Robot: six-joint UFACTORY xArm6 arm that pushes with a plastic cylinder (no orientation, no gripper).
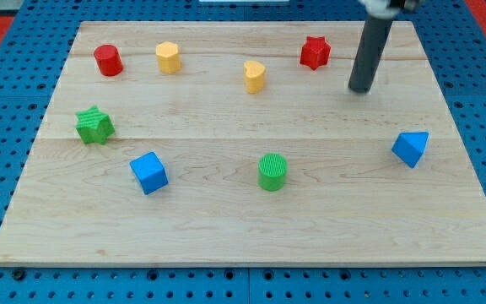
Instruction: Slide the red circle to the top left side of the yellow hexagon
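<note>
In the camera view, the wooden desk [243, 228] carried eight blocks. The red circle [108, 61] stood near the top left corner, just left of the yellow hexagon [168, 57], the two apart. My tip [361, 88] rested toward the top right, well away from both, just right of and below the red star [315, 52]. The rod carried no hand at all. A yellow heart-like block [255, 76] sat between hexagon and star.

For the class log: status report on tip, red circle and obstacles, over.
My tip right of red star, touching nothing. Red circle left of yellow hexagon, apart. Nothing between them.
</note>
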